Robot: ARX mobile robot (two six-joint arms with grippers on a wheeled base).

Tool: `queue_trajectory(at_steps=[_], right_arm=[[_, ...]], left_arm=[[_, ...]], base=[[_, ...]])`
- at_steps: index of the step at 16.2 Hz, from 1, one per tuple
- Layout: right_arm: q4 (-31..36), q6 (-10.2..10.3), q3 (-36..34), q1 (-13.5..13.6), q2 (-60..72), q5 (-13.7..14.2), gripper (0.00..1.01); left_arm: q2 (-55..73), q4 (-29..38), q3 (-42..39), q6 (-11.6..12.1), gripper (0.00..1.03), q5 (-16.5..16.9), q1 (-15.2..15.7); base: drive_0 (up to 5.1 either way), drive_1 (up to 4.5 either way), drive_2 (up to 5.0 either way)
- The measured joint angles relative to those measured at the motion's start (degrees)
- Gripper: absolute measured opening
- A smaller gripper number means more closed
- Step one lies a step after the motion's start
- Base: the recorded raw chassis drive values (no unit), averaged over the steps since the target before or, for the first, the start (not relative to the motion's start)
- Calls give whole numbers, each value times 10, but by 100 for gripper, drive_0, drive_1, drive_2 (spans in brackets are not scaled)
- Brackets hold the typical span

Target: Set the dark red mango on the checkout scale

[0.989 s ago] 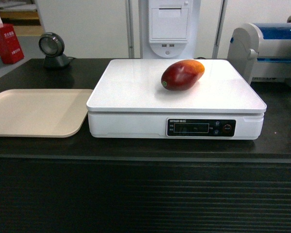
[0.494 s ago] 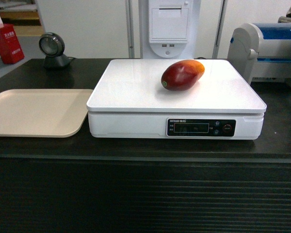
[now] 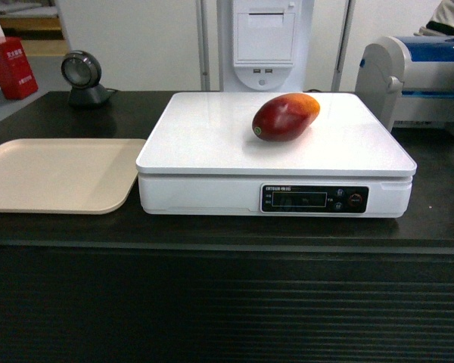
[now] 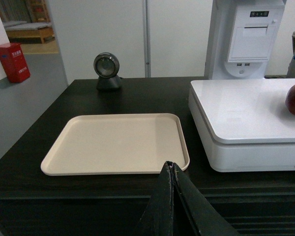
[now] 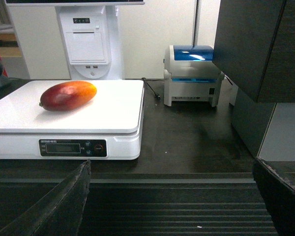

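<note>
Nothing changing in the last second: mango (image 3: 285, 116) lying free on scale (image 3: 212, 144), back right of platter, same as before. Left fingers (image 4: 173, 169) pressed closed, right fingers (image 5: 83, 169) spread wide, both low before surface (image 3: 60, 227). Task looking done.

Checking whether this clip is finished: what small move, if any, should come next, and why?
Probably none beyond keeping both arms back. The dark red mango lies on the scale platter on the checkout, free of any gripper. The left gripper is shut and the right gripper open, both short of the counter.
</note>
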Motion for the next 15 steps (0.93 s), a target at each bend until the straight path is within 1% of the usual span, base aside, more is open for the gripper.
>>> queue_trajectory(at_steps=[3, 4, 5, 6, 7, 15], right_arm=[[0, 0, 0, 0, 0, 0, 98], [0, 0, 0, 0, 0, 0, 98], [0, 0, 0, 0, 0, 0, 98], [0, 0, 0, 0, 0, 0, 98], [0, 0, 0, 0, 0, 0, 98], [0, 0, 0, 0, 0, 0, 98]], left_arm=[[-45, -33, -11, 0, 2, 0, 0], [-58, -33, -18, 0, 2, 0, 0], [-59, -9, -29, 0, 2, 0, 0], [-61, -11, -31, 0, 2, 0, 0], [-73, -39, -33, 0, 2, 0, 0], [-201, -158, -33, 0, 2, 0, 0]], base=[[0, 0, 0], [0, 0, 0], [0, 0, 0], [0, 0, 0], [0, 0, 0], [0, 0, 0]])
